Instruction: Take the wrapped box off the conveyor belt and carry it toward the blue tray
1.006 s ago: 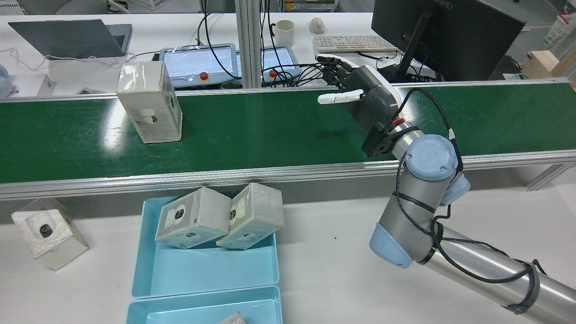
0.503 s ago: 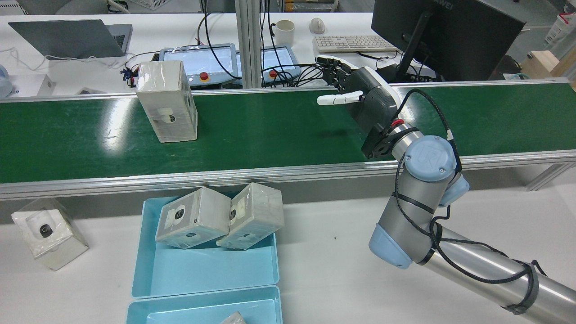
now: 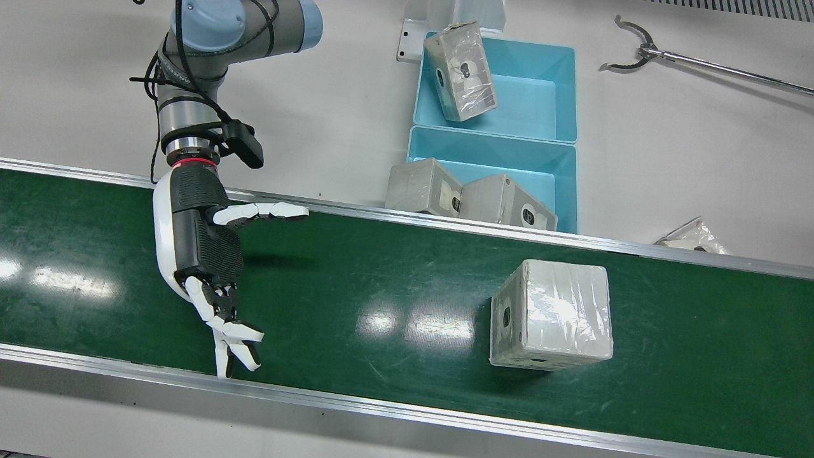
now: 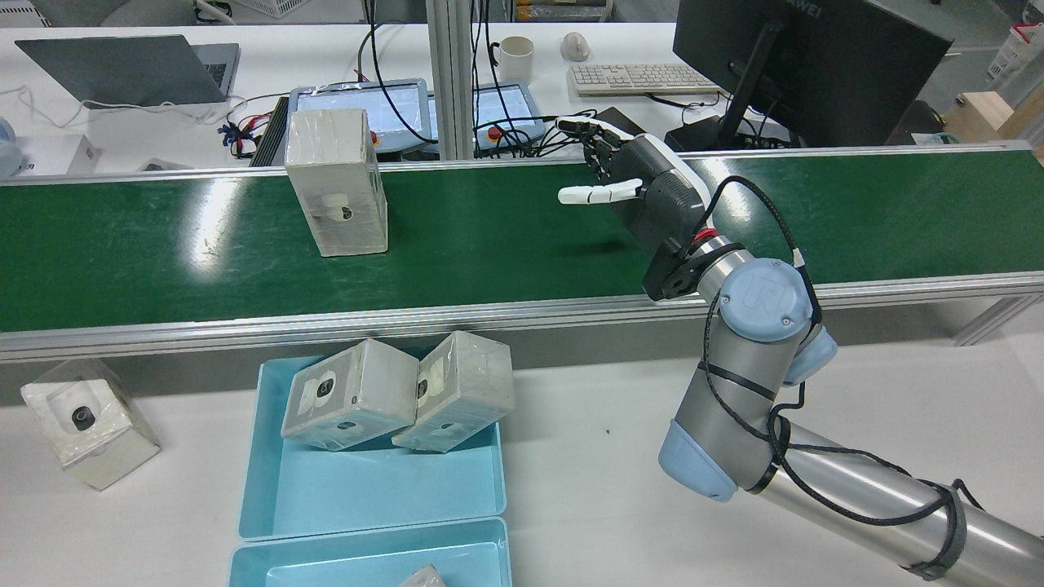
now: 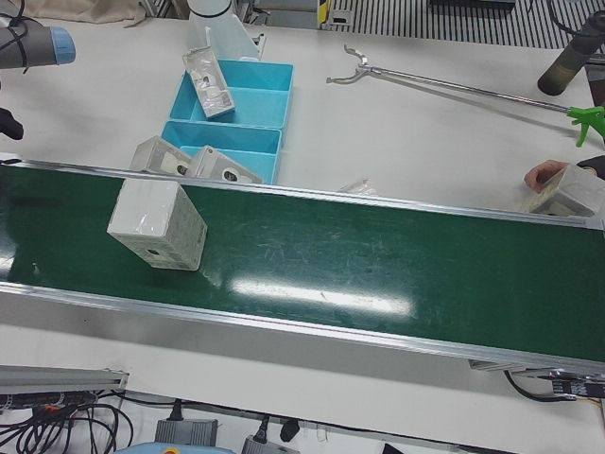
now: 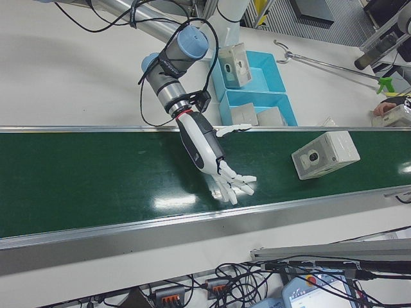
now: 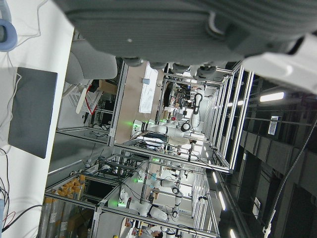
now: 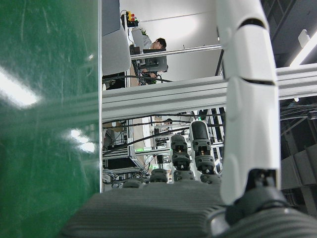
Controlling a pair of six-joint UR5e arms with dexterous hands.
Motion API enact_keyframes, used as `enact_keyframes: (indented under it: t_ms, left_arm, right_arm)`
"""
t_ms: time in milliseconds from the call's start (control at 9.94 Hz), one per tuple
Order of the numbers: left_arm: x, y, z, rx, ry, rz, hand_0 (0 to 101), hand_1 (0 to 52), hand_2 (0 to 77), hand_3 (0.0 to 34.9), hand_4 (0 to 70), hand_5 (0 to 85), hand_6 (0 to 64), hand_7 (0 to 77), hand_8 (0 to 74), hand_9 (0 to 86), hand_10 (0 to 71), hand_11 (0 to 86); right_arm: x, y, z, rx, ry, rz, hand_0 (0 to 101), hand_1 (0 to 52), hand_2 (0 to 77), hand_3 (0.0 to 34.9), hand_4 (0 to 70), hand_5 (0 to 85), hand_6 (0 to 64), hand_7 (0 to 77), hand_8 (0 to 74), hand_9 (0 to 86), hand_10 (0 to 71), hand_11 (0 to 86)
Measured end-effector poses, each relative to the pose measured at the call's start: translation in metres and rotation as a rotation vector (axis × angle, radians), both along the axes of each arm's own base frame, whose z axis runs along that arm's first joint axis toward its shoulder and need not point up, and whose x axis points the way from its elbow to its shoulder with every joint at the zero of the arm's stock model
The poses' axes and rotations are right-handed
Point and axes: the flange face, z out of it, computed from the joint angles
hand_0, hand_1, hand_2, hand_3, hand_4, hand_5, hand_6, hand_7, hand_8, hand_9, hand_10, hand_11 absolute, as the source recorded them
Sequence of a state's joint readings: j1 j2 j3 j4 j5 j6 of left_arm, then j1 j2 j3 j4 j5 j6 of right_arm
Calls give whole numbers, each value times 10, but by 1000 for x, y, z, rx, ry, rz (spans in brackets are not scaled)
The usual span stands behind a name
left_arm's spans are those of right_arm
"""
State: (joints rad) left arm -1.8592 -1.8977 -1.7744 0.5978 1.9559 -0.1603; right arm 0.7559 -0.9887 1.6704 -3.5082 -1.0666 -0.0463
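Green belting carries the wrapped box [image 3: 551,315], which stands upright on the conveyor belt [image 3: 381,280] well apart from the right hand [image 3: 206,254]. That hand hovers over the belt with its palm turned toward the box, fingers [image 3: 232,337] spread and thumb out, holding nothing; it looks posed as a waiting catch for the box. The blue tray [image 3: 563,184] sits just beyond the belt's rail and already holds two wrapped boxes, so the carry should be short. The left hand's fingers cannot be made out in its own view.
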Motion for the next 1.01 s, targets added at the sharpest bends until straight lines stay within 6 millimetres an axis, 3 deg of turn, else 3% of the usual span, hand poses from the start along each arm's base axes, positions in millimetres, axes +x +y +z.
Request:
enact_keyframes:
  t_ms: [1006]
  left_arm:
    - [0,0,0,0,0,0,0,0,11,0,0,11,5,0,5,5,5,5]
  right_arm:
    - [1,0,2,-3,1,1,497,164,120,0,125,245,60,65,11,33,0,5]
